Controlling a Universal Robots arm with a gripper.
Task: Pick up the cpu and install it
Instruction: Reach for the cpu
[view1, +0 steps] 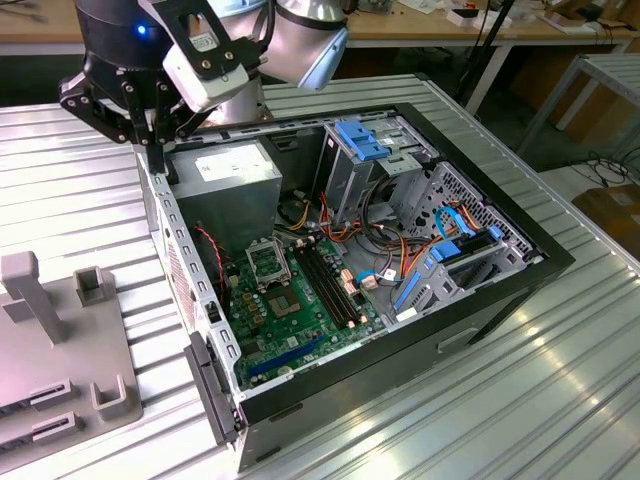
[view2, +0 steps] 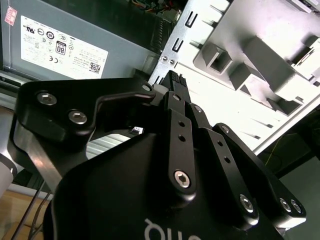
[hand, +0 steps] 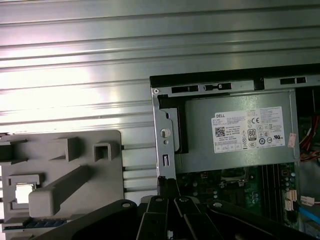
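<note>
A ribbed metal counter (view1: 560, 400) carries the open computer case (view1: 480, 310). Just beside the case lies a grey holder (hand: 65, 165). Over the case's wall nearest that holder, the jaws hang pressed together, pinching nothing. The cpu (hand: 22, 192) sits in a holder recess, well apart from the case.

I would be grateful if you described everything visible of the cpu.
The cpu is a small flat square with a pale, shiny metallic top. It lies flat in a square pocket of the grey holder tray, beside the open computer case. Nothing grips it; the gripper hangs apart, near the case's wall.
</note>
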